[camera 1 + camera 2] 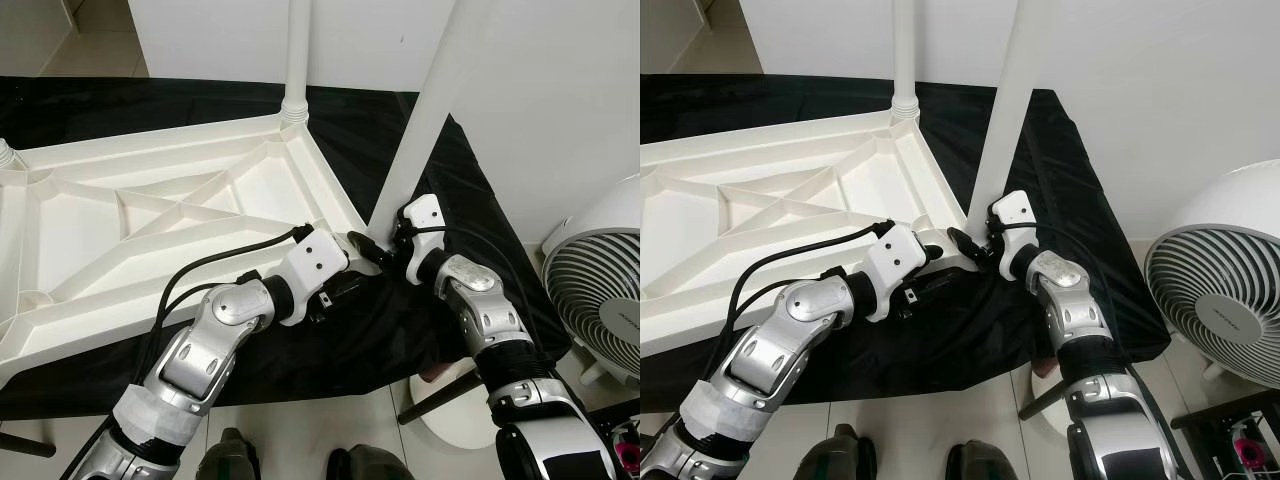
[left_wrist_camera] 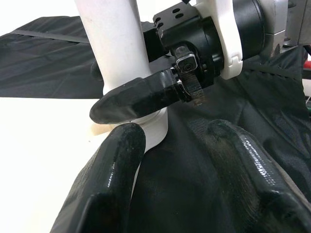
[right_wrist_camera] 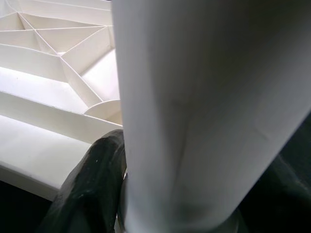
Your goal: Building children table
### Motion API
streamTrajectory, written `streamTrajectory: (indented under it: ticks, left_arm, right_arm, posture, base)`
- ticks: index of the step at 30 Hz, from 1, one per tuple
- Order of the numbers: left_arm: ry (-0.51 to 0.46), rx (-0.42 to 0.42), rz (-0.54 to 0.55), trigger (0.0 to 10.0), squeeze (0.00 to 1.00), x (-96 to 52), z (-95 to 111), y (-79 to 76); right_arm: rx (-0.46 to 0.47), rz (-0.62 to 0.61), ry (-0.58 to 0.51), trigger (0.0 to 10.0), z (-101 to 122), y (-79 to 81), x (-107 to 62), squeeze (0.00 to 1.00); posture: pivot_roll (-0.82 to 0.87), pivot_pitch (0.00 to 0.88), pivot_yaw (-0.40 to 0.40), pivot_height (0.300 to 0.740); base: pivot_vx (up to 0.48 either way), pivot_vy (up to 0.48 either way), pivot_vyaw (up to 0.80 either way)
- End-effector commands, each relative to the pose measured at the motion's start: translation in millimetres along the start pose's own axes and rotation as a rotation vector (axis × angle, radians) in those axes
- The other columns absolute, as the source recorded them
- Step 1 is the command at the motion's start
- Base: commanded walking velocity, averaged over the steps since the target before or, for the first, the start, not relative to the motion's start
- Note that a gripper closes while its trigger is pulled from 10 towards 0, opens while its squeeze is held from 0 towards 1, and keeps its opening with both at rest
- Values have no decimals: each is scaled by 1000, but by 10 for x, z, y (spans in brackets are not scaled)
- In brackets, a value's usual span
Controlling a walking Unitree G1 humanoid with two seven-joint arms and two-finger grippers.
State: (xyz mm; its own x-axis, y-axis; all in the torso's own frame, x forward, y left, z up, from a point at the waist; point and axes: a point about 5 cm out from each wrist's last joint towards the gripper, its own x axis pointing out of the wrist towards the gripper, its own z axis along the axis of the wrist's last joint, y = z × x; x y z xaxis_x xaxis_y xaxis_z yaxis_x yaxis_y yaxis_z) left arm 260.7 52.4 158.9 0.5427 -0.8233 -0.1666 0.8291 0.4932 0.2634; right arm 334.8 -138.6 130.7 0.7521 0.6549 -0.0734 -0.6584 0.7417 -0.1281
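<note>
Currently, in the left eye view, the white tabletop (image 1: pixel 150 220) is seen lying upside down on a black cloth (image 1: pixel 420 320) spread over a table, its ribbed underside facing up so that the corner sockets can be reached. One white leg (image 1: pixel 297 50) is already seated upright in the far corner. A second leg (image 1: pixel 425 110) is held at the near corner, its long axis running up and slightly away to the right, foot end out of frame above. The right gripper (image 1: pixel 385 243) is clamped round its base, judged to be steadying it in the socket. The left gripper (image 1: pixel 345 275) is brought in low beside the same corner. A white fan (image 1: pixel 600 290) stands to the right.

In the right eye view the same arrangement is confirmed: the held leg is slightly tilted, not yet as plumb as the seated one.

In the left wrist view the left jaws are seen spread, one finger (image 2: pixel 116 174) touching the leg base, the other apart over the cloth; nothing is pinched. A right finger (image 2: pixel 136 99) is seen pressed across the leg just above.

In the right wrist view the leg is seen close against one black finger (image 3: pixel 92 184); the right jaws are judged to be pinching the leg.
</note>
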Motion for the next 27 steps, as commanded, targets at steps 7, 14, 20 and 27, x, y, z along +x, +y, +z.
streamTrajectory:
  ticks: [7,14,20,27]
  left_arm:
    - [9,-12,-17,10000,0,-7,-26,-55]
    - [9,-17,-17,10000,0,-7,-28,-60]
    - [8,-18,-28,10000,0,5,-24,-72]
    - [10,-17,-33,10000,0,1,-23,-67]
  right_arm:
    - [71,-125,-41,10000,16,87,-58,0]
    - [124,-302,-52,10000,40,195,-81,0]
    - [170,-610,-16,10000,31,265,-173,0]
    - [169,-686,-9,10000,75,354,-236,0]
  posture:
    - [1,27,-64,740]
    - [-8,34,-60,740]
    - [-15,41,-53,740]
    - [-17,52,-47,740]
  base:
    - [0,0,0]
    - [0,0,0]
    - [0,0,0]
    - [0,0,0]
